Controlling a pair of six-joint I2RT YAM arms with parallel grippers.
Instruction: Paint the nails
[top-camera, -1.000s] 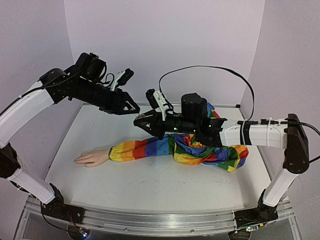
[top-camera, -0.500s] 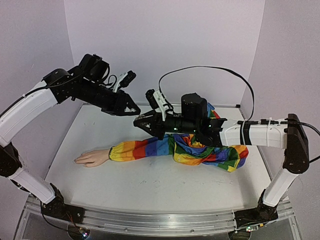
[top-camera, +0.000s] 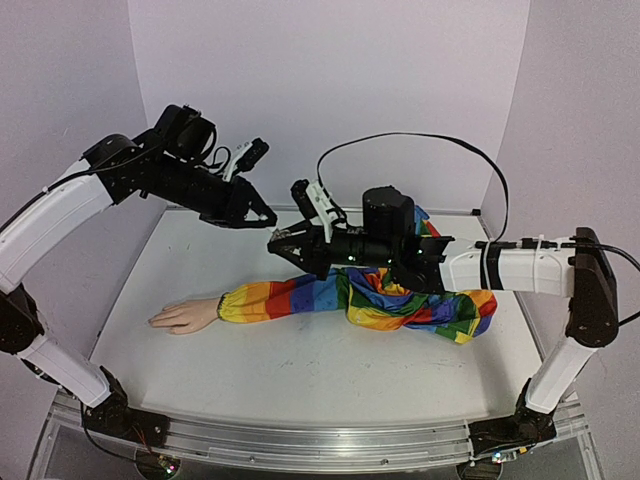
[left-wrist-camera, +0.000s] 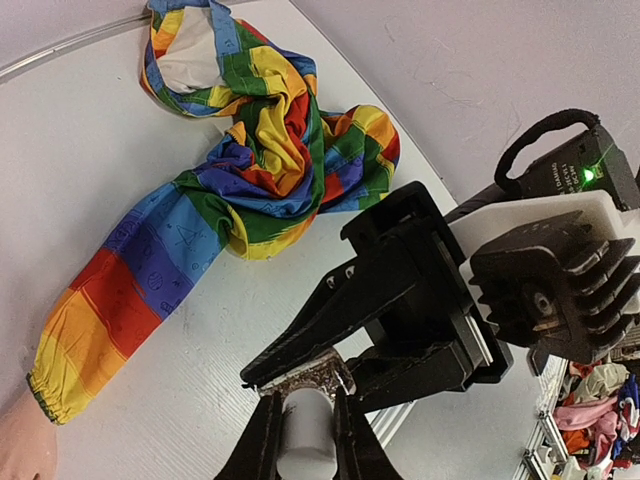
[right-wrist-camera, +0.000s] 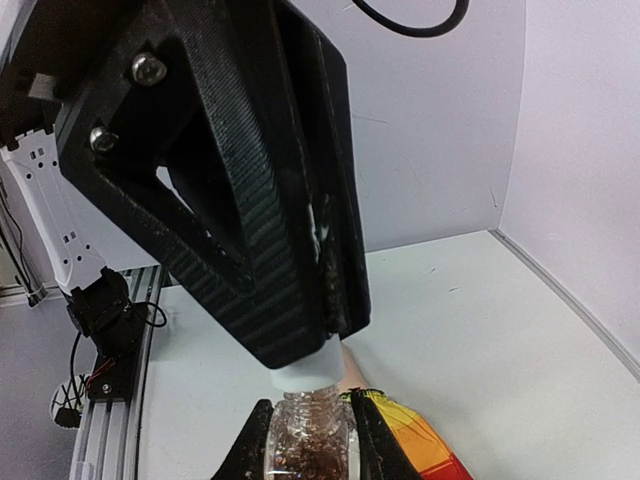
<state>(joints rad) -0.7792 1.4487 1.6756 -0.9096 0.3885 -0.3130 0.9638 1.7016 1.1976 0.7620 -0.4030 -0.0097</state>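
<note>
A small clear glass bottle (right-wrist-camera: 308, 448) of brown glitter polish is held above the table, with my right gripper (right-wrist-camera: 308, 415) shut on its body. My left gripper (left-wrist-camera: 303, 395) is shut on the bottle's white cap (left-wrist-camera: 305, 438). The two grippers meet tip to tip (top-camera: 271, 228) above the rainbow-striped sleeve (top-camera: 300, 294). The pale mannequin hand (top-camera: 185, 316) lies flat at the sleeve's left end, well below and left of both grippers. Its nails are too small to make out.
The bunched-up end of the sleeve (top-camera: 430, 305) lies under the right arm. A black cable (top-camera: 420, 140) arcs over that arm. Purple walls close in the back and both sides of the white table (top-camera: 300, 370).
My left gripper's jaws have closed on the white cap. The arm shifted slightly toward the right gripper. The right arm and the bottle have stayed still.
</note>
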